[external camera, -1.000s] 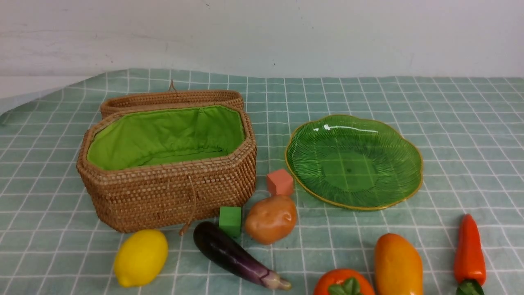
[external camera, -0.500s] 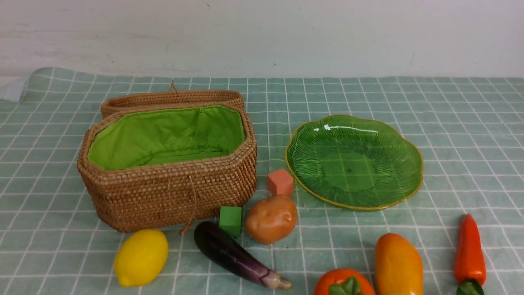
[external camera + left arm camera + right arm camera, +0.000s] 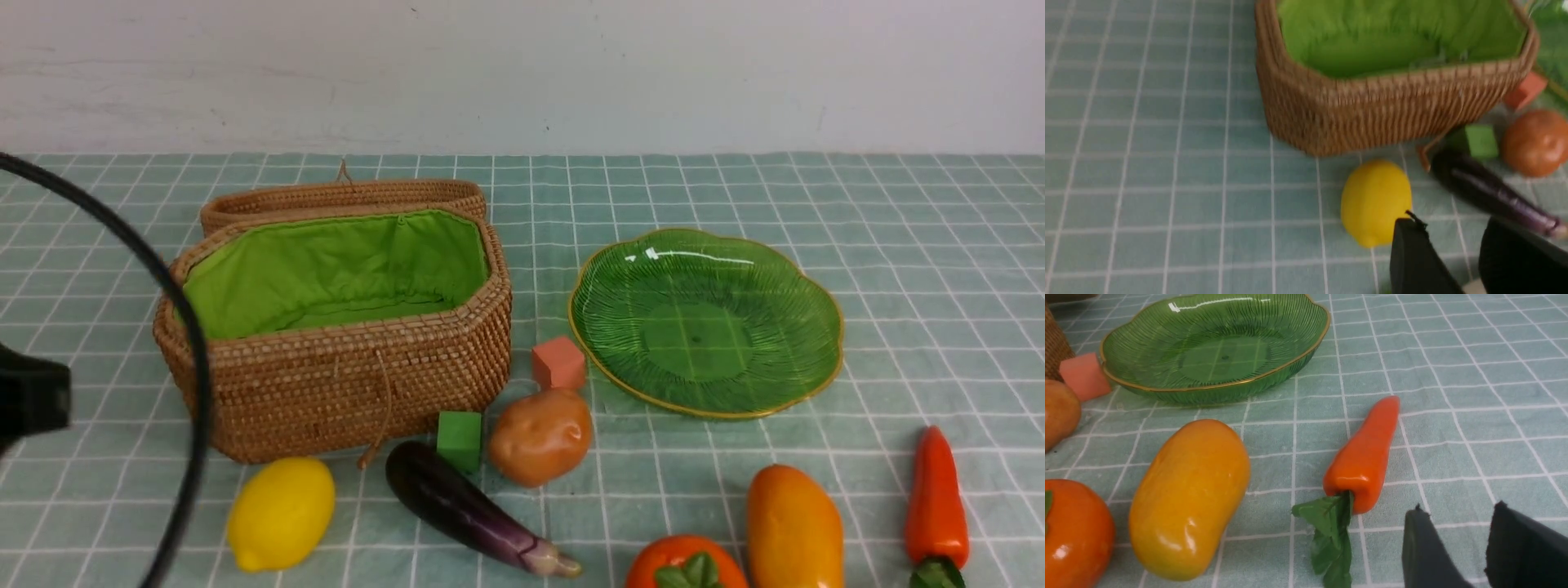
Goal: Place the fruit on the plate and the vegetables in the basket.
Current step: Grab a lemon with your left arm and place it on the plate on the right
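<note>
Since a second ago the left arm's dark body (image 3: 28,400) and its black cable (image 3: 192,351) have come into the front view at the left edge of the tabletop (image 3: 898,245). The toys, basket and plate lie where they did.

The basket (image 3: 326,392) stands left of centre, green lining bare, with its lid (image 3: 343,196) folded behind it. The plate (image 3: 759,286) sits right of centre with nothing on it.

The lemon (image 3: 280,513) lies just in front of the basket, towards the near edge. Beside it are the eggplant (image 3: 457,502), a green cube (image 3: 459,439), the potato (image 3: 540,437) and a salmon-pink cube (image 3: 558,363).

Along the near edge, towards the right corner, lie the round orange-red fruit (image 3: 682,563), the mango (image 3: 793,527) and the carrot (image 3: 936,498).

The left fingers (image 3: 1425,261) are spread apart and hold nothing, still high above the table and short of the lemon. The right fingers (image 3: 1429,555) are likewise parted and bare, near the carrot's leafy end.
</note>
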You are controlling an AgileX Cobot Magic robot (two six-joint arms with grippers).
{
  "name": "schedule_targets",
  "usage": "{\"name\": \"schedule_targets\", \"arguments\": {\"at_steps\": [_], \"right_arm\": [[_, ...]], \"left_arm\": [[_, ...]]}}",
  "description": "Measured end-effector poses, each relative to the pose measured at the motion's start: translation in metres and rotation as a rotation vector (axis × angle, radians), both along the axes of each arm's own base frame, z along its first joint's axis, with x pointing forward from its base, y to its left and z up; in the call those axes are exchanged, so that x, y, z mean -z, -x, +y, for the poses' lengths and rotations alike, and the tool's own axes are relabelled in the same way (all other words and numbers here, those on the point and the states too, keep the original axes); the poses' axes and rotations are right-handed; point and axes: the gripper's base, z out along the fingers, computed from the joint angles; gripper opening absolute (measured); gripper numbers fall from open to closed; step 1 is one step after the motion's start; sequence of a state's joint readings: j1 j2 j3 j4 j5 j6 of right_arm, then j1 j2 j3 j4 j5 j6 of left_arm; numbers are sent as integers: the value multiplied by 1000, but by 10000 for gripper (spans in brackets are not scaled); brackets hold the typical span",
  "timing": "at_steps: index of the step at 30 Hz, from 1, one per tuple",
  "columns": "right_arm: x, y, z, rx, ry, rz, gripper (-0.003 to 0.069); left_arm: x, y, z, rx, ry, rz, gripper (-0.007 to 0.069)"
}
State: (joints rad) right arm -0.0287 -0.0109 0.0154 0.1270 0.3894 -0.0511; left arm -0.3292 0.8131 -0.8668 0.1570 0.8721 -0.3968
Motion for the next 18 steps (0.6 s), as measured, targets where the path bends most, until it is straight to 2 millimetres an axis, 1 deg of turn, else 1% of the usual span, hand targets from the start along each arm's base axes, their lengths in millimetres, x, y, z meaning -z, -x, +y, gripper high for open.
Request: {"name": "schedule_targets", "arguments": {"at_steps": [1,3,4,5,6,8,9,10,12,13,14,17,18], "right_arm": [[0,0,0,0,0,0,240],[0,0,0,0,0,0,240],[0,0,0,0,0,0,240],[0,0,0,0,0,0,240],[0,0,0,0,0,0,240],[0,0,0,0,0,0,240],[0,0,0,0,0,0,240],[0,0,0,0,0,0,240],[0,0,0,0,0,0,240],[0,0,0,0,0,0,240],[0,0,0,0,0,0,240],[0,0,0,0,0,0,240],[0,0,0,0,0,0,240]], "left_arm": [[11,-12,-8,9,-14,80,247],[26,-28,-17,24,-36,159,267],[36,-39,-22,28,-54,213,290],[37,-41,-23,29,-54,222,295],[49,-53,-29,44,-81,276,335],[65,-71,-36,73,-129,329,412],[76,-84,-41,89,-156,350,478],[78,-86,-41,91,-161,352,488],[92,-99,-47,102,-177,373,568],[106,-111,-51,110,-189,388,623],[122,-121,-55,114,-195,406,652],[158,-137,-61,125,-223,472,662],[160,-138,-62,124,-224,478,661]]}}
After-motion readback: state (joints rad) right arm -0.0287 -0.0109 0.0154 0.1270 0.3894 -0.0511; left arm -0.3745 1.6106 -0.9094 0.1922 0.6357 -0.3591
